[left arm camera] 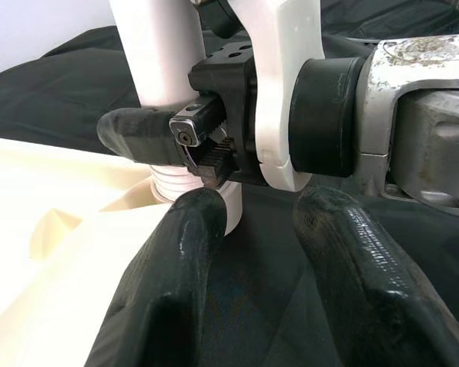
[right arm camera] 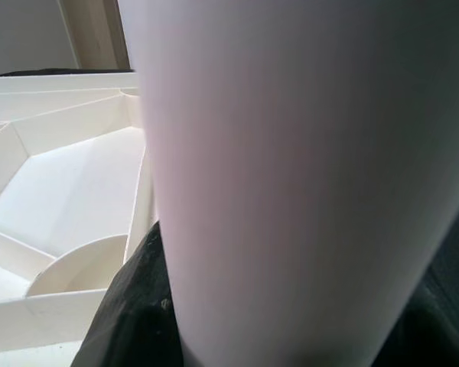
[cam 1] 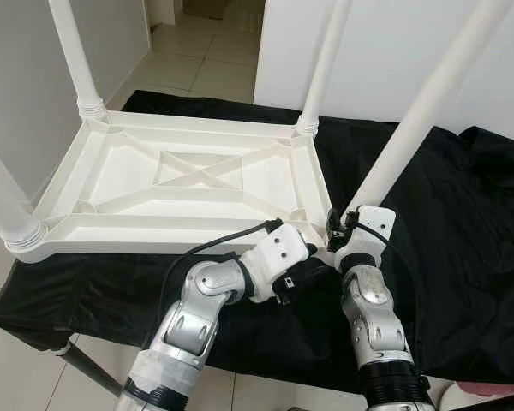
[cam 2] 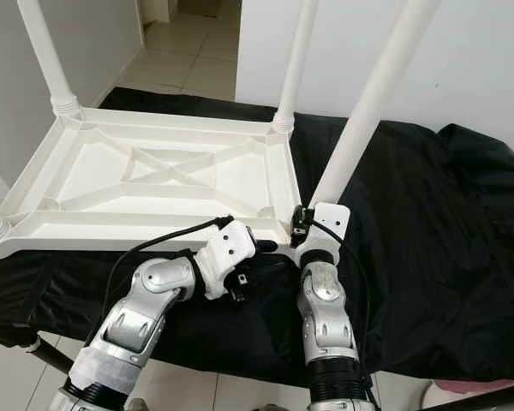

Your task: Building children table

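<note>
Fitting leg 4 at the near right corner

The tabletop lies upside down on the black cloth, with 3 legs already standing in its other corners: near left, far left and far right. My left gripper sits at the near right corner, fingers parted and empty, just beside the socket. My right gripper is clamped around the base of leg 4, which leans away to the right instead of standing straight. I judge the leg a light, stiff, hollow plastic tube, smooth enough to slip, so a low grip near the ribbed end gives the best control. The top looks rigid but light and may slide on the cloth when pushed.
</note>
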### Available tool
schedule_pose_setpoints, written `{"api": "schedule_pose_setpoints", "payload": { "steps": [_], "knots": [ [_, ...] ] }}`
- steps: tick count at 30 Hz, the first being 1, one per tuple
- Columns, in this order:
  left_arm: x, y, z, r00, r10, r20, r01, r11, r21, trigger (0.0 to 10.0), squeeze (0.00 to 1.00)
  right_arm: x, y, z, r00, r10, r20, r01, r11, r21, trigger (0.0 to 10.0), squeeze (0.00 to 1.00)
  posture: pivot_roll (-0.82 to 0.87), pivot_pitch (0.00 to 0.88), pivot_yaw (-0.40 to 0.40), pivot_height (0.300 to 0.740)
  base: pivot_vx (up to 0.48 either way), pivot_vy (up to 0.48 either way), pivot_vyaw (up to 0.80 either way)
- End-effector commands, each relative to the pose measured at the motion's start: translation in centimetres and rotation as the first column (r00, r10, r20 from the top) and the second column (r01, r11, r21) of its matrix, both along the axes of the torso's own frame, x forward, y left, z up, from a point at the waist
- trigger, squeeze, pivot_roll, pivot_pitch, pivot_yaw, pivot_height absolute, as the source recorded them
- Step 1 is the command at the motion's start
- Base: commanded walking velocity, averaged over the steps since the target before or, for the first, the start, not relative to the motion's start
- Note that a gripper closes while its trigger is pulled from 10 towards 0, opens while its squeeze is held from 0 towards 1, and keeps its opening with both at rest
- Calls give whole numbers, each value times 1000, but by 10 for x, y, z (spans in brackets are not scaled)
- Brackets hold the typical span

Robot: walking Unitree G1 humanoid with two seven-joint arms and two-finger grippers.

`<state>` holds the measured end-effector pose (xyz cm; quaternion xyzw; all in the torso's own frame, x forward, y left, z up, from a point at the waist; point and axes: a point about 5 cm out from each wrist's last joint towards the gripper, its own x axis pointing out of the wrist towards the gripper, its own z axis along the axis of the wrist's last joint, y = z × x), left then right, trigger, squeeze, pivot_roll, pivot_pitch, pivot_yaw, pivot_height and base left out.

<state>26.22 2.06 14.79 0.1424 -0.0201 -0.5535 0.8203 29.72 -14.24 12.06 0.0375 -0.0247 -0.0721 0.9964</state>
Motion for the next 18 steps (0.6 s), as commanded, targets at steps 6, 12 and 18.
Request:
{"api": "schedule_pose_setpoints", "payload": {
  "steps": [6,12,18],
  "knots": [
    [5,1,2,990,136,29,-135,990,-27,10000,0,-12,6,-2,999,29,22,-30,999,29,10000,1000,-37,0,-82,740,0,0,0],
    [5,2,2,990,136,31,-135,991,-28,10000,0,-15,4,-2,994,93,51,-95,995,29,10000,1000,-36,0,-84,740,0,0,0],
    [5,4,2,991,133,34,-132,991,-28,10000,0,-19,-4,-4,986,148,81,-149,989,17,10000,0,-38,0,-83,740,0,0,0]
  ]
}}
